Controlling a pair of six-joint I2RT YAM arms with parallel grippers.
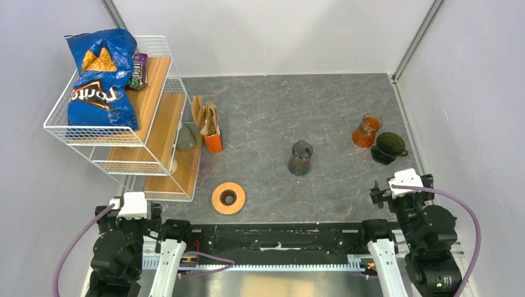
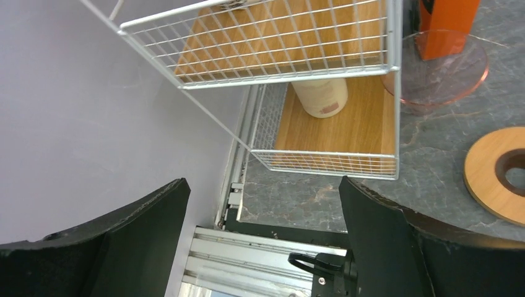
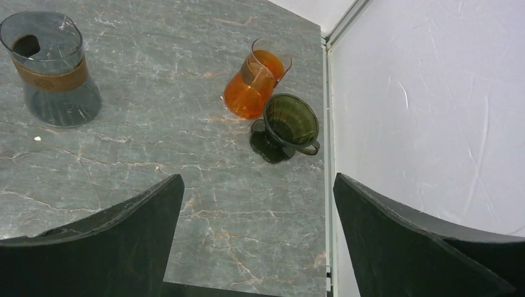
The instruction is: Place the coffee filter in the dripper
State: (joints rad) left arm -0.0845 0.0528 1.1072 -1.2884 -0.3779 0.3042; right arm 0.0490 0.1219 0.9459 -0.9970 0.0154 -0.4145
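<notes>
While both claws gape, the table holds one dripper and two carafes.

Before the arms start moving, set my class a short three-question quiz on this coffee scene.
1. Where are the coffee filters? A: in the orange holder beside the wire rack; B: in a drawer; C: in a mug.
2. True or false: the dripper already holds a filter.
3. Fill in: the left gripper and the right gripper are both ____.
Key: 1 A; 2 false; 3 open.
</notes>
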